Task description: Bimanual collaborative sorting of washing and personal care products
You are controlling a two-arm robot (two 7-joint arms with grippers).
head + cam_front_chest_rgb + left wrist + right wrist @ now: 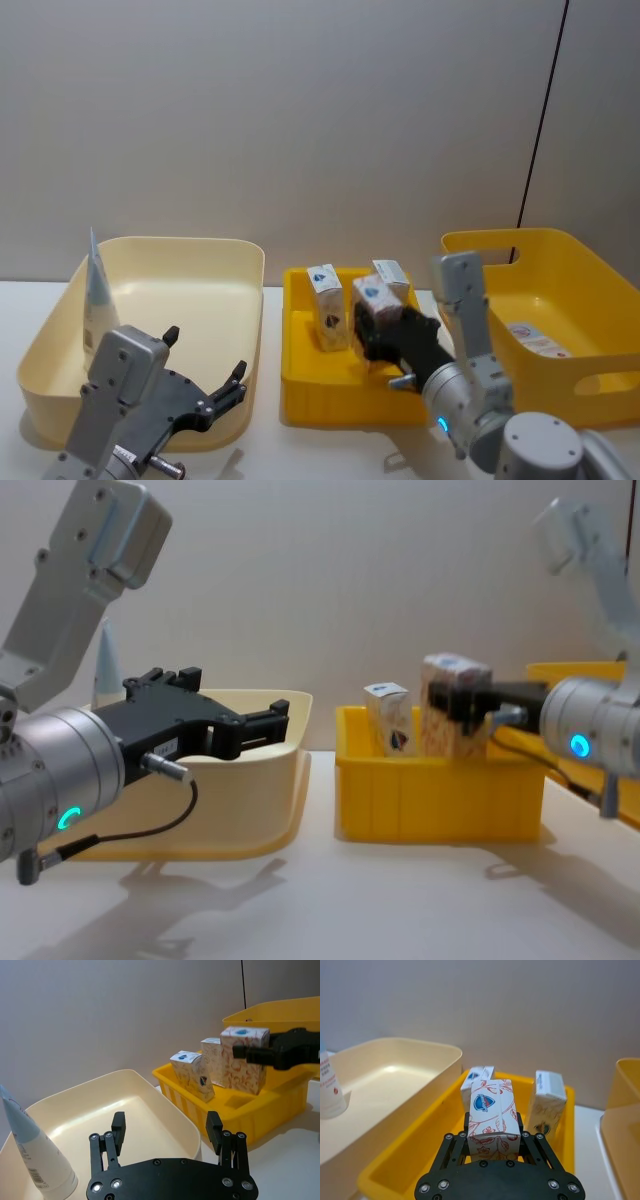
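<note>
Three small white cartons with red-and-blue marks are in the middle yellow tray (pixel 340 405). My right gripper (pixel 385 335) is shut on the nearest carton (pixel 491 1115), holding it upright; its top sits higher than the other two (pixel 450 705). One free carton (pixel 326 300) leans at the tray's left and another (pixel 392 275) stands at the back. A pale-blue tube (pixel 97 295) stands against the cream bin's (pixel 200 243) left wall. My left gripper (pixel 166 1127) is open and holds nothing, over the cream bin's near edge.
A large yellow bin (pixel 585 285) with handle slots stands at the right, with a flat white item (pixel 537 338) lying inside. The three containers sit side by side on a white table with narrow gaps between them. A grey wall is close behind.
</note>
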